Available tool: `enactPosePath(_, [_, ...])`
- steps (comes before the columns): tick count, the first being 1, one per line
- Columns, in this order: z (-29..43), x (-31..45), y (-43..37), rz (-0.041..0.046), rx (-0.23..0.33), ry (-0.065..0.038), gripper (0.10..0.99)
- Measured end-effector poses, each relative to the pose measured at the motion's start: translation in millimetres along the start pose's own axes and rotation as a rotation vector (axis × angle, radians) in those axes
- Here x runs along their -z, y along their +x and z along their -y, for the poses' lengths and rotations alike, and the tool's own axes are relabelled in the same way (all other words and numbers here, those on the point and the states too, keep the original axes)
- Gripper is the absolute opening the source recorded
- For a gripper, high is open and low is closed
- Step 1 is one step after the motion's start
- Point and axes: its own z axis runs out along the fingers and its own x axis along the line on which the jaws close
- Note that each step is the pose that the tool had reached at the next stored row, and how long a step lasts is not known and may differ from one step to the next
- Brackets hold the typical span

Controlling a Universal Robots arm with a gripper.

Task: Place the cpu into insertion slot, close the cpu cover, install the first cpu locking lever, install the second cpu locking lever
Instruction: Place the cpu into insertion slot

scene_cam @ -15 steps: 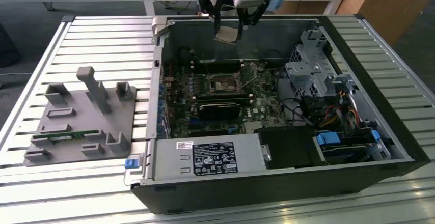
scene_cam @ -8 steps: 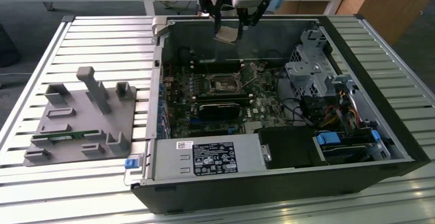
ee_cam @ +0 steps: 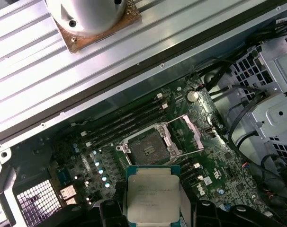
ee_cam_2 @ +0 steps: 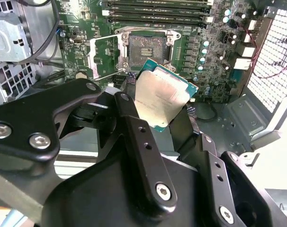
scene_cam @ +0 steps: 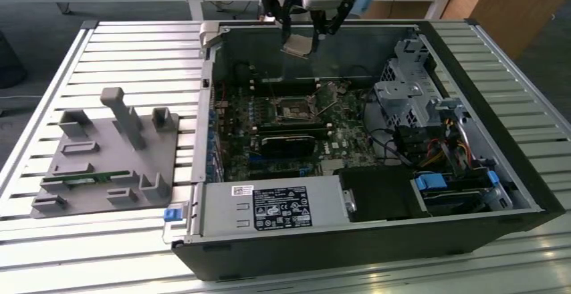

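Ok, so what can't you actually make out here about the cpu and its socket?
- Underside of the cpu: turned away in both wrist views.
- Its gripped edges: covered by the fingers of the gripper in the second wrist view.
- Contacts inside the insertion slot: too small in every view.

No wording can be made out. Fine print is carried by a black-and-white rectangular sticker (scene_cam: 280, 209) on the grey metal box (scene_cam: 224, 219), and faint markings by the silver-grey square chip (ee_cam: 153, 196).
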Motion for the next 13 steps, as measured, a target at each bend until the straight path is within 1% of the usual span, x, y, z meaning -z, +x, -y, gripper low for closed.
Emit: enactPosePath(13, [0.0, 0.0, 0.0, 0.0047, -0.053, -0.001, 0.533])
